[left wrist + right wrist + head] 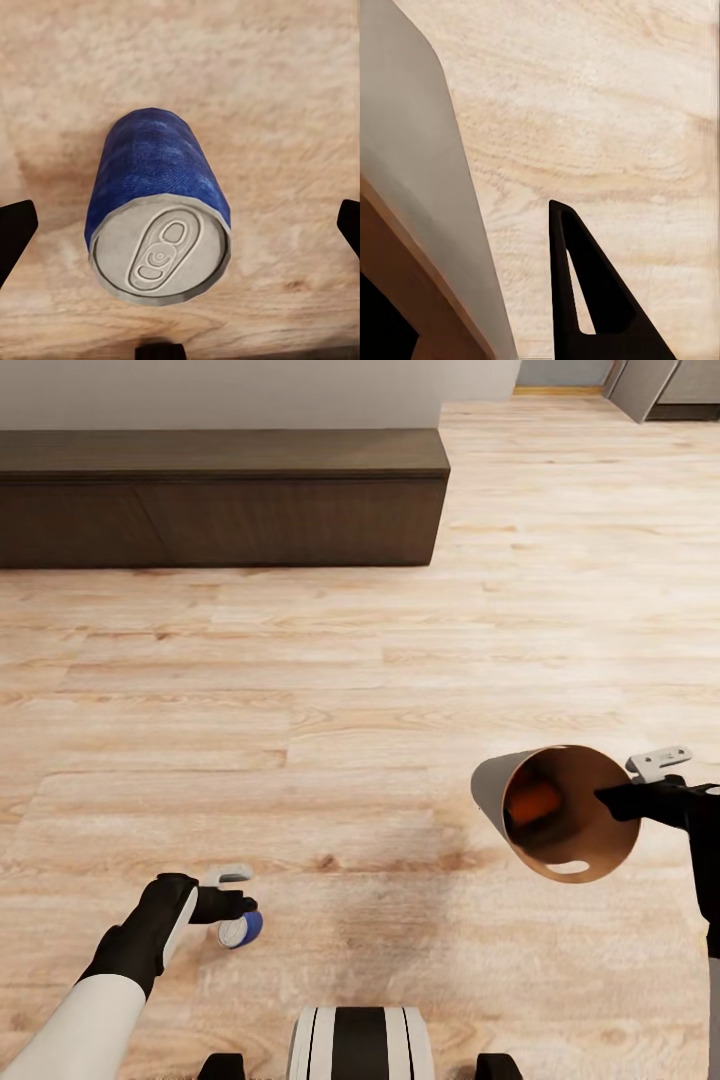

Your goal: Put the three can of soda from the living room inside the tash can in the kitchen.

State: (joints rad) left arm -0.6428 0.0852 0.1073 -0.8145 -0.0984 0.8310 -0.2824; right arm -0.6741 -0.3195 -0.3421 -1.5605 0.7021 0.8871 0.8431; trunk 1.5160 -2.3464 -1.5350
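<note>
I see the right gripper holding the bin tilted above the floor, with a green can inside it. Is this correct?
Not quite. The can inside the bin is orange, not green; the head view shows it through the bin's open mouth. The rest holds: the right gripper grips the bin's rim and holds it tilted above the wooden floor.

- You see a pale wood-plank floor spread across most of the head view.
- A long, low dark-brown bench stands against a plain light wall ahead on your left.
- At far right, grey fronts meet the floor.
</note>
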